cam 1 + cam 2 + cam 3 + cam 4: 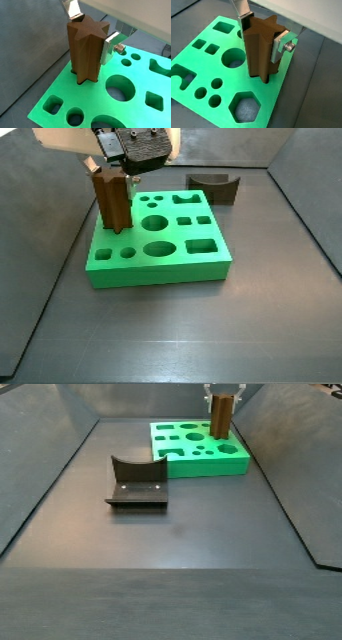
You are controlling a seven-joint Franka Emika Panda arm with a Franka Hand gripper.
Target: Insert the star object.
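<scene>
The star object (87,50) is a tall brown wood peg with ridged sides and a star-shaped top. It stands upright with its lower end in a hole near the edge of the green block (93,100). My gripper (93,32) is shut on the peg's upper part, one silver finger on each side. Both wrist views show this, the peg (261,50) between the fingers of the gripper (263,34) over the block (204,62). In a side view the gripper (114,170) holds the peg (111,203) at the middle of the block's (154,273) left edge.
The green block has several other cut-outs: round, square and hexagonal holes. A short dark-grey block with a curved notch (214,186) lies on the grey floor apart from the green block, and it shows in a side view (136,482) too. Grey walls ring the floor.
</scene>
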